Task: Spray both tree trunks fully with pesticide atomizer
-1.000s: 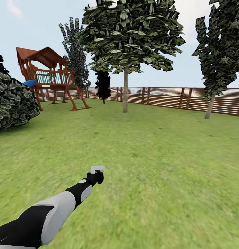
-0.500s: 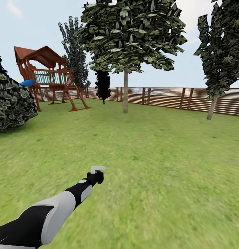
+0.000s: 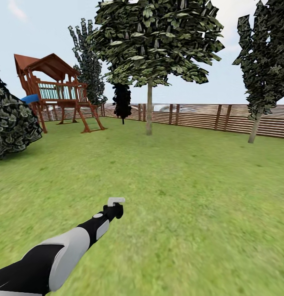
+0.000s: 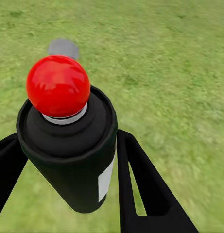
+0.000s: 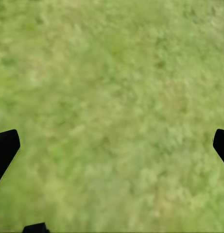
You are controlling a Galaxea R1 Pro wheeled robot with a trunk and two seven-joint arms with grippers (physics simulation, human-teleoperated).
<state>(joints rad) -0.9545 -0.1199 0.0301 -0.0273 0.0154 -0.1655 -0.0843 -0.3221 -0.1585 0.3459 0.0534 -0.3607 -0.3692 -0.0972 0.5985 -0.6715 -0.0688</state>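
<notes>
Up close: left hand [image 4: 68,165] clamps atomizer [image 4: 68,145] | right hand [image 5: 112,145] spread, seemingly empty over lawn [image 5: 112,87]

Glossy red cap [image 4: 58,86] on matt black atomizer [image 4: 75,160]; wooden fence [image 3: 207,117].

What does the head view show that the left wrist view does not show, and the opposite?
Head view alone: the two trees with pale trunks, the wooden fence, the play tower and the left arm reaching over the lawn.

Left wrist view alone: the atomizer's black body and red round cap up close, with the black fingers on both sides of it.

Both: the grass.
</notes>
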